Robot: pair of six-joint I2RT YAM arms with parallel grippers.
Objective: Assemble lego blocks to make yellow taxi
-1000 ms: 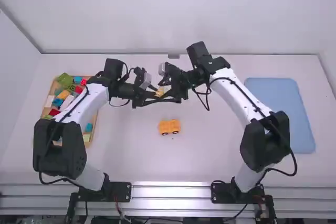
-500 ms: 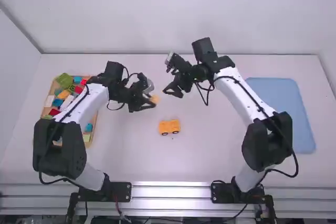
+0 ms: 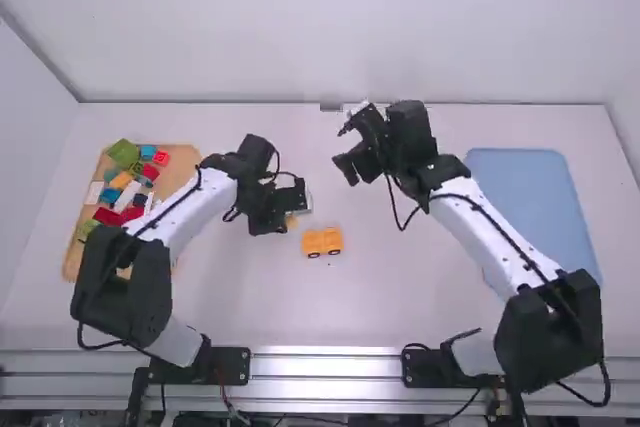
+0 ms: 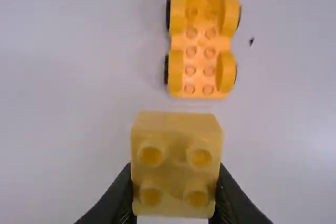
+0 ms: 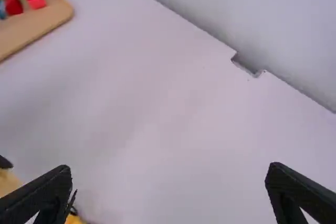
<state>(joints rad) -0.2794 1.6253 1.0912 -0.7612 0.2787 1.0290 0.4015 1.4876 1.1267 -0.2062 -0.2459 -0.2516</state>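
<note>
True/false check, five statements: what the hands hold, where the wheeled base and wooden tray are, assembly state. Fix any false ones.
1. The left hand grips a yellow block. True.
2. The right hand is shut on a block. False: it is open, with nothing between its fingers.
3. The wheeled base stands on the table. True.
4. The yellow block is already stacked on the base. False: it is in the left hand, apart from the base.
5. Loose blocks lie in the wooden tray. True.
</note>
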